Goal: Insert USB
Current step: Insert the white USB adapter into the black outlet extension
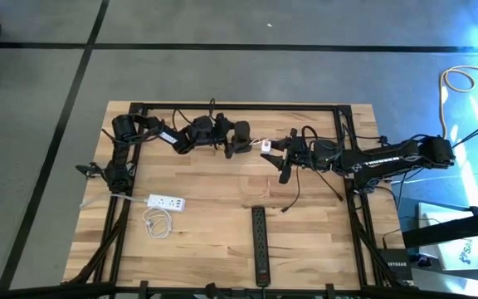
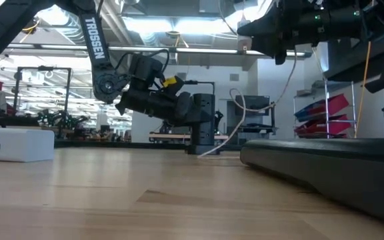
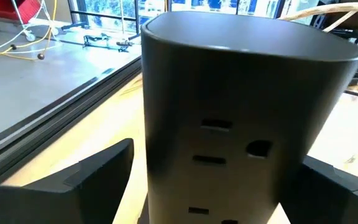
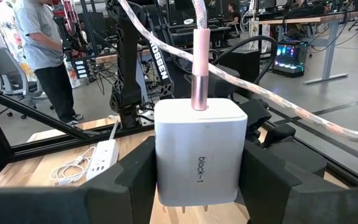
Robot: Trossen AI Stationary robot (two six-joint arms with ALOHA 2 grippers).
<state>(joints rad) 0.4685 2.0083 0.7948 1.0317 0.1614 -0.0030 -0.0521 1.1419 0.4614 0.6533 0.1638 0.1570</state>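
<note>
Left tool (image 1: 241, 139) spread wide around dark tower (image 3: 241, 118); right tool (image 4: 197, 180) grasps white charger block (image 4: 199, 155).

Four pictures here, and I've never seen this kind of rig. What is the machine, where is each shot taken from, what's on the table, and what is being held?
Two dark robot arms work at a wooden table. One picture looks straight down, one looks level across the tabletop, and one comes from each arm's wrist.

The left gripper has its fingers either side of an upright dark tower block with sockets. The right gripper is shut on a white charger block with a pink cable plugged into it.

Also on the table: a white power strip, a coiled white cable and a black power strip.
</note>
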